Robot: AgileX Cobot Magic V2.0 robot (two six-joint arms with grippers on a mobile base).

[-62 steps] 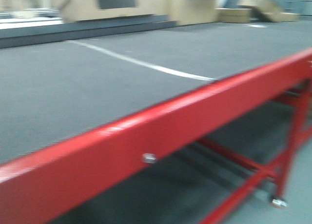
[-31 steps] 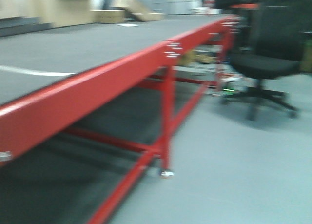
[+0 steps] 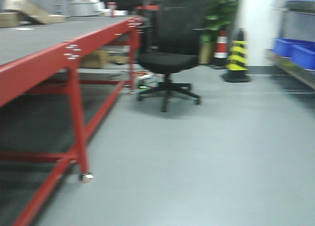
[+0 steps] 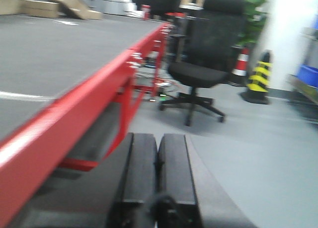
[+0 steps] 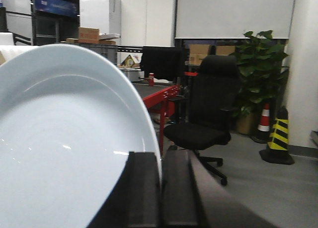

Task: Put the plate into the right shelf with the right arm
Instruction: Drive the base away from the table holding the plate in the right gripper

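Observation:
The white plate (image 5: 64, 143) fills the left of the right wrist view, held on edge. My right gripper (image 5: 160, 161) is shut on its rim, one black finger (image 5: 143, 188) on each face. The right shelf (image 3: 295, 63) shows at the right edge of the front view, a steel rack with blue bins (image 3: 295, 51). My left gripper (image 4: 157, 141) is shut with nothing in it, beside the red table frame (image 4: 79, 109). Neither gripper shows in the front view.
A black office chair (image 3: 170, 53) stands on the grey floor ahead. Striped traffic cones (image 3: 237, 56) and a potted plant (image 5: 261, 69) stand by the far wall. The red table (image 3: 49, 63) runs along the left, its legs (image 3: 78, 127) on the floor.
The front view has swung to the right: the red table has slid to the left, and the chair, cones and shelf have come into view.

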